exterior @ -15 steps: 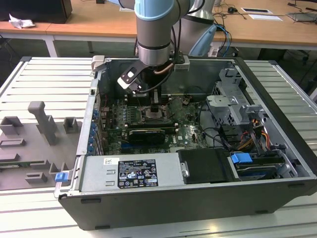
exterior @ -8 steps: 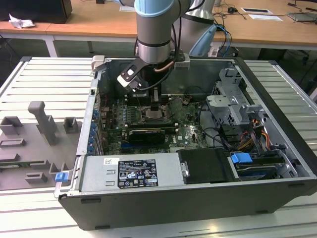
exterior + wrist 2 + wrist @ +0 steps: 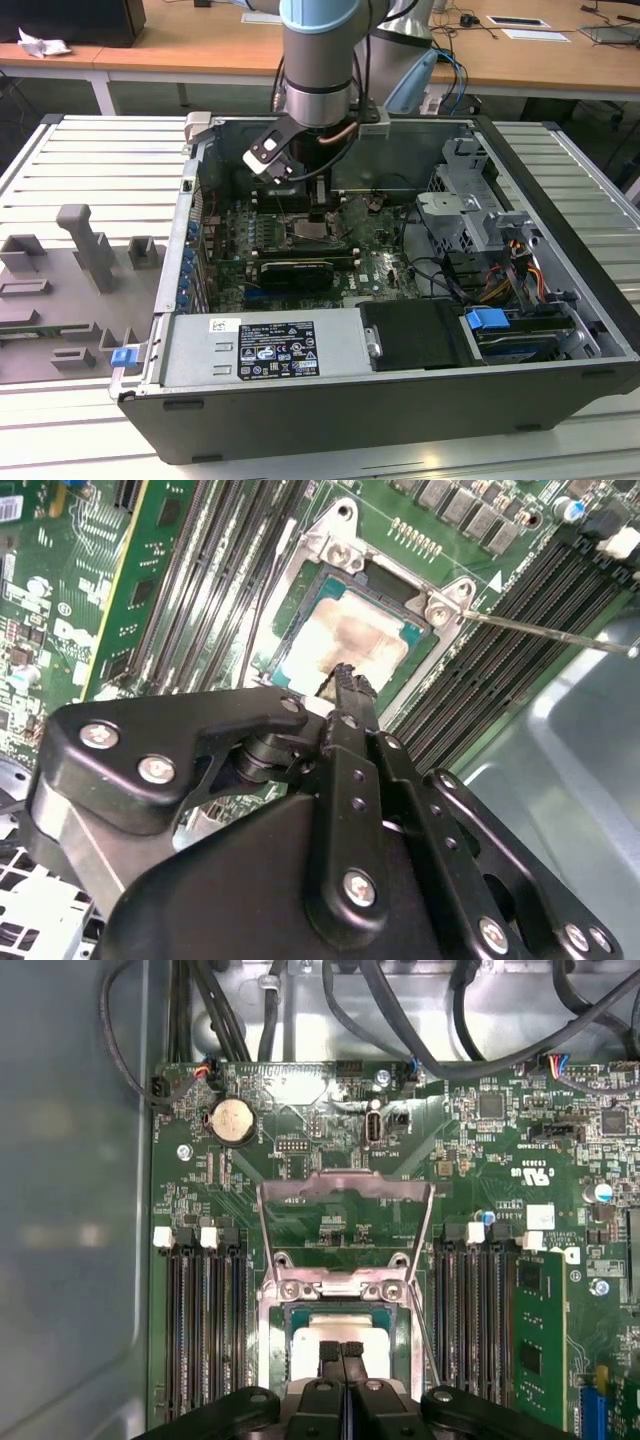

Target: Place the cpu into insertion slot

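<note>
The cpu [image 3: 368, 638], a small square chip with a pale smeared silver top, lies flat inside the insertion slot [image 3: 338, 548], whose metal frame is bolted to the green board. In the first wrist view the cpu [image 3: 345, 1326] sits within the slot's frame [image 3: 340, 1286], and the hinged load plate [image 3: 345, 1186] stands open behind it. My gripper [image 3: 346, 678] hangs directly over the chip, its two black fingers pressed together with their tips at the chip's near edge. In the exterior view the gripper [image 3: 318, 212] reaches down into the open computer case over the slot [image 3: 315, 234].
Long black memory slots [image 3: 205, 1330] flank the socket on both sides, and the thin wire lever [image 3: 545, 633] sticks out beside it. A memory module, power supply [image 3: 265, 345], drive cage [image 3: 470, 205] and cables [image 3: 450, 280] fill the case. Grey fixtures [image 3: 75, 285] lie at the exterior view's left.
</note>
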`<state>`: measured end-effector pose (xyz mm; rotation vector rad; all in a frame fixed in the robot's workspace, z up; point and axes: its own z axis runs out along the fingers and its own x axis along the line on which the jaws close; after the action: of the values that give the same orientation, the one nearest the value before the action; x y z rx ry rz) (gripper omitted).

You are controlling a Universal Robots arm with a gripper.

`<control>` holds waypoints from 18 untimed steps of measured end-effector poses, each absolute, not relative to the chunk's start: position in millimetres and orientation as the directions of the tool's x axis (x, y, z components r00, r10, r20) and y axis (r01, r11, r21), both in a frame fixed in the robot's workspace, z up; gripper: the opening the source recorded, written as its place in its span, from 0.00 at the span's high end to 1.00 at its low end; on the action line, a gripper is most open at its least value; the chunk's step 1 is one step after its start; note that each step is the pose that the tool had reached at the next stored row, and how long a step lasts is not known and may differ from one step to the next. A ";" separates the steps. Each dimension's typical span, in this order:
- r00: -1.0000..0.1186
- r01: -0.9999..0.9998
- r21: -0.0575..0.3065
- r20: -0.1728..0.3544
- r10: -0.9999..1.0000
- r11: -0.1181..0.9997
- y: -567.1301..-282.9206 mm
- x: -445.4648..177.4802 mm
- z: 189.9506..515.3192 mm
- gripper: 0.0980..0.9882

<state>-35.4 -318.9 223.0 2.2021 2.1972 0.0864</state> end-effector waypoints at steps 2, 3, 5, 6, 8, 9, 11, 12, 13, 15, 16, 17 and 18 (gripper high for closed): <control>0.002 0.998 0.060 0.018 1.000 -0.003 -318.9 -35.4 223.6 0.99; 0.002 0.998 0.060 0.018 1.000 -0.003 -318.9 -35.4 224.2 0.99; 0.002 0.998 0.060 0.018 1.000 -0.003 -318.9 -35.4 225.1 0.99; 0.002 0.998 0.060 0.018 1.000 -0.003 -318.9 -35.4 225.6 0.99; 0.002 0.998 0.060 0.018 1.000 -0.003 -318.9 -35.4 231.5 0.99; 0.002 0.998 0.060 0.018 1.000 -0.003 -318.9 -35.4 233.3 0.99; 0.002 0.998 0.060 0.019 1.000 -0.003 -318.8 -35.3 234.0 0.99; 0.002 0.998 0.060 0.019 1.000 -0.003 -318.9 -35.1 234.0 0.99; 0.002 0.998 0.060 0.018 1.000 -0.003 -318.9 -34.6 234.0 0.99; 0.002 0.998 0.060 0.018 1.000 -0.003 -318.9 -32.4 234.1 0.99; 0.002 0.998 0.059 0.018 1.000 -0.003 -318.9 -30.6 234.1 0.99; 0.002 0.998 0.059 0.018 1.000 -0.003 -318.9 -29.1 234.1 0.99; 0.002 0.998 0.059 0.018 1.000 -0.003 -318.9 -27.9 234.1 0.99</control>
<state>-27.9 -318.9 234.1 2.2027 2.1975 0.0853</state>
